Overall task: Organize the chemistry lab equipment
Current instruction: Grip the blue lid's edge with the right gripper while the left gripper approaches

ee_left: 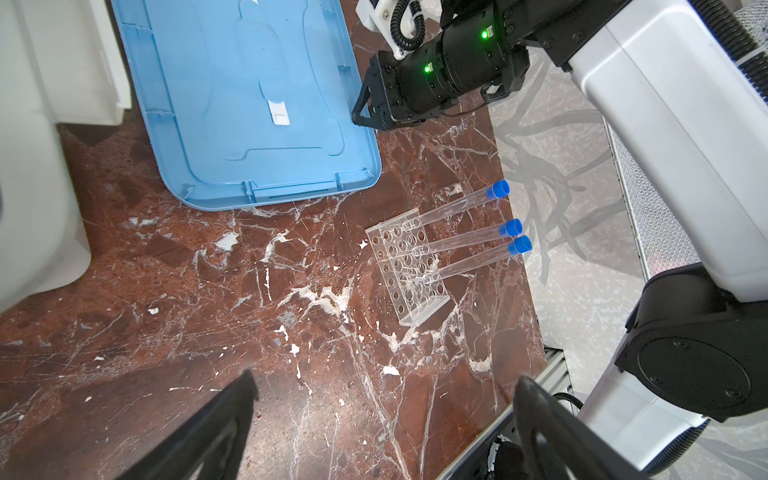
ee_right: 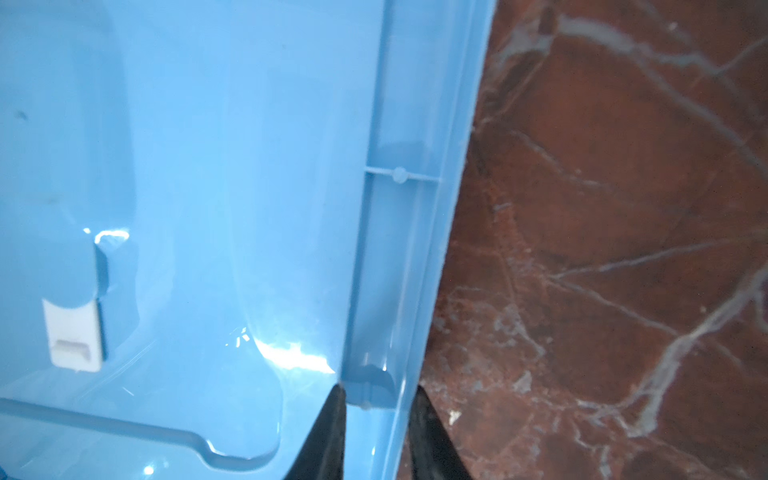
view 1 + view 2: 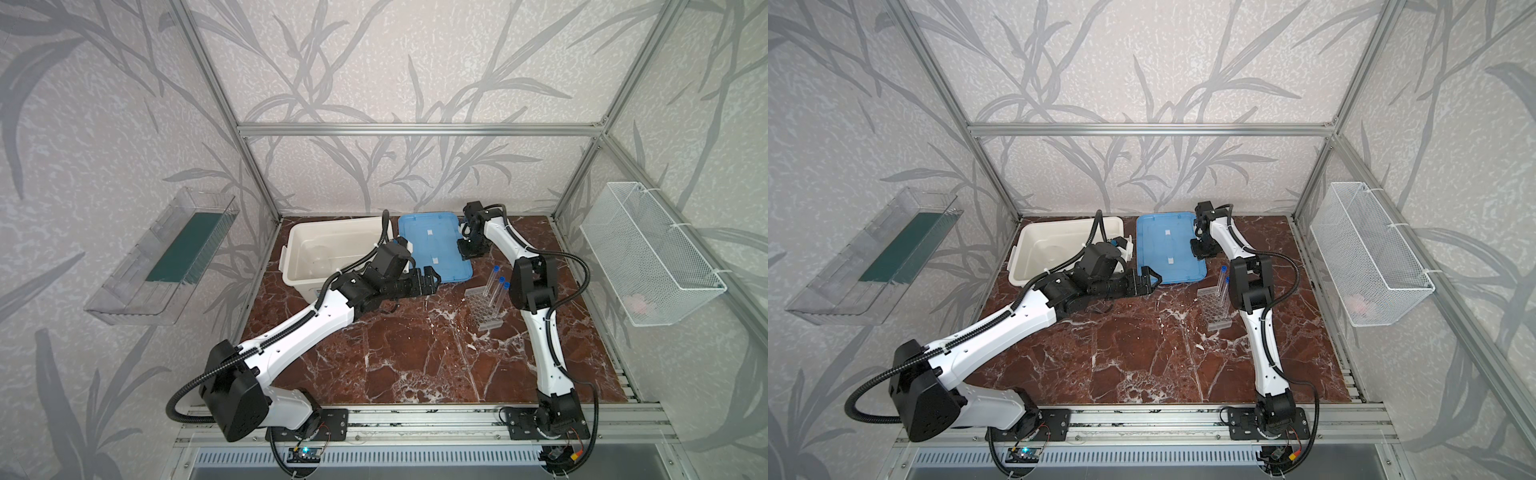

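Observation:
Three clear blue-capped test tubes (image 3: 498,286) (image 1: 465,239) lean in a clear holed rack (image 3: 484,311) (image 1: 409,266) on the marble top, right of centre, beside my right arm's elbow. My right gripper (image 3: 467,252) (image 2: 378,395) is down at the right rim of the blue lid (image 3: 432,245) (image 2: 208,166), which lies flat; one finger sits inside the rim and one outside, pinching it. My left gripper (image 3: 432,279) (image 1: 386,386) hangs open over bare marble by the lid's near left corner, holding nothing.
An open white box (image 3: 301,282) stands at the back left, partly behind my left arm. A clear bin (image 3: 162,257) hangs on the left wall. A white wire basket (image 3: 648,253) hangs on the right wall.

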